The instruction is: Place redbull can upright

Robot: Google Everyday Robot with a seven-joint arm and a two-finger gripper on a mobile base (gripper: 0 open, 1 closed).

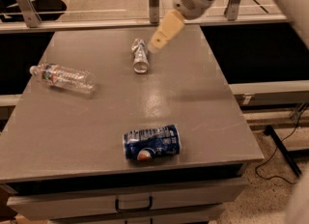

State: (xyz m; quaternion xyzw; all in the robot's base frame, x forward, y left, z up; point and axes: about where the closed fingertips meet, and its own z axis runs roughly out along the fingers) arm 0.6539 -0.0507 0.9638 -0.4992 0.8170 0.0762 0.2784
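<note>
Grey bench (203, 97) fills our view. We see the gripper (157, 44) over its far middle; open or closed, we cannot tell. Redbull can (140, 56) lies sideways just left of it. Pepsi can (152, 142) lies near, water bottle (63, 77) left.
</note>
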